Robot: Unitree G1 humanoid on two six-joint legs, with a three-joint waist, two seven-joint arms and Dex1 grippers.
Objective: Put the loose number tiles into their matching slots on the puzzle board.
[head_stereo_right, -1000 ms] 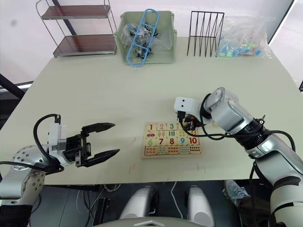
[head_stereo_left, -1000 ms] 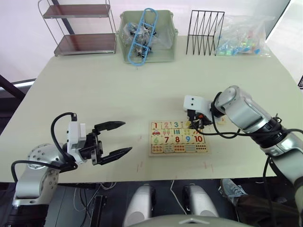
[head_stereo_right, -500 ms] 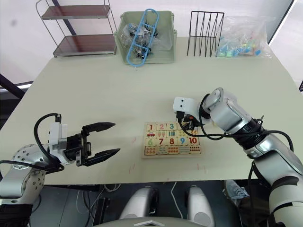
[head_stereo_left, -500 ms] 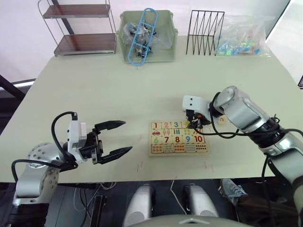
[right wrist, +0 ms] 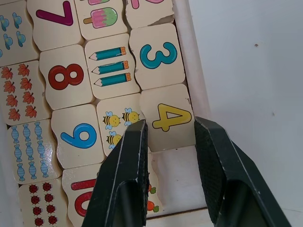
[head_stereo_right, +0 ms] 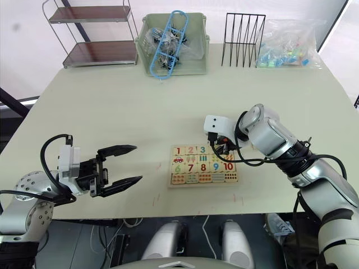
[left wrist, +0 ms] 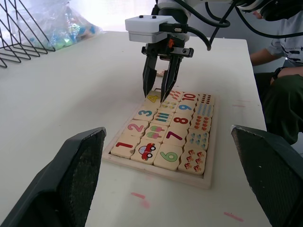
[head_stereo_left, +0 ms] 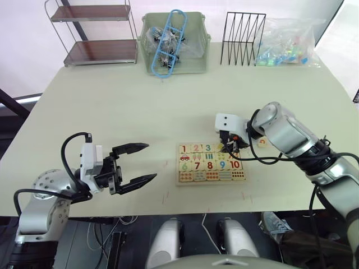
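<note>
Shifted slightly since a second ago: right gripper (left wrist: 161,92), fingers closed on the yellow 4 tile (right wrist: 165,116), now seated in the puzzle board (head_stereo_left: 211,163) top row beside 1, 2, 3. Loose tile (head_stereo_left: 261,142) just right of the puzzle board. Left gripper (head_stereo_left: 147,163) spread wide, empty, near the front edge.

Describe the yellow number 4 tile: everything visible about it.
The 4 tile is a small pale-wood square with rounded, slightly worn corners and a yellow digit outlined darker. It lies flat in the puzzle board's top row, beside the 3 tile and the bee tile. The right gripper is closed on it, its black fingers gripping its sides; the last slot beyond looks empty.
</note>
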